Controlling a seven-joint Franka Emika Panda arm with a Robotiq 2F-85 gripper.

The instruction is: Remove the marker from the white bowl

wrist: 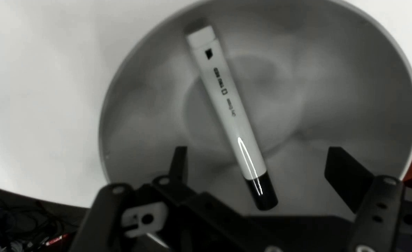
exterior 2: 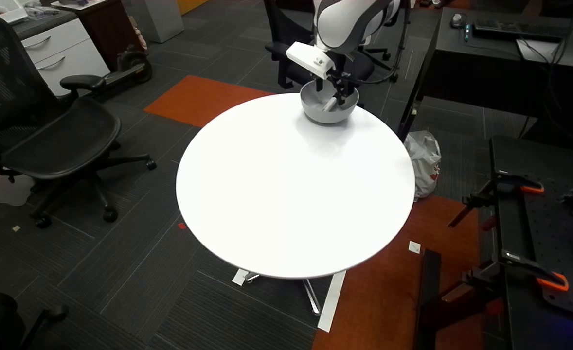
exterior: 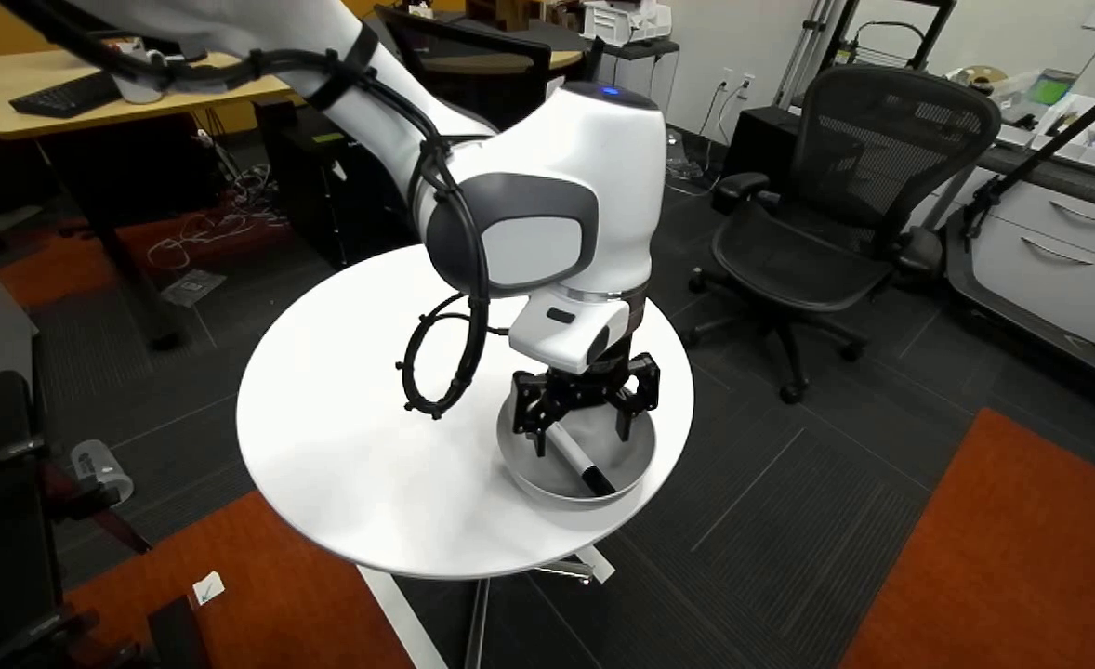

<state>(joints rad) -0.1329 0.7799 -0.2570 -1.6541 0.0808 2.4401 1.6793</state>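
Reach: this looks to be the step in hand, with the gripper (exterior: 582, 445) pointing down at the white bowl (wrist: 360, 98) and the marker (wrist: 227, 101) lying in it, not yet picked up.

Grasp to come: the next move, as I judge it, is to settle low enough astride the marker, draw together on its barrel, then lift straight up past the rim.

Jaws: spread well apart and pinching nothing; bare bowl shows on both sides of the marker, between it and the two fingers (wrist: 346, 175).

Marker between fingers: in the wrist view its barrel crosses the line from tip to tip a little off the middle, touching neither side that I can see.

Black cap (wrist: 262, 196): this end lies back toward the gripper's body, while the pale end stretches out ahead of the fingers toward the bowl's wall.

Slant: the marker runs nearly square to the way the fingers close, but not quite, so it may swivel a bit when squeezed.

Depth: I can't tell from here how high the tips stand over the marker.

Perch: the bowl sits near the edge of the round white table (exterior 2: 291, 194) in both exterior views, so I'd worry about a careless nudge.
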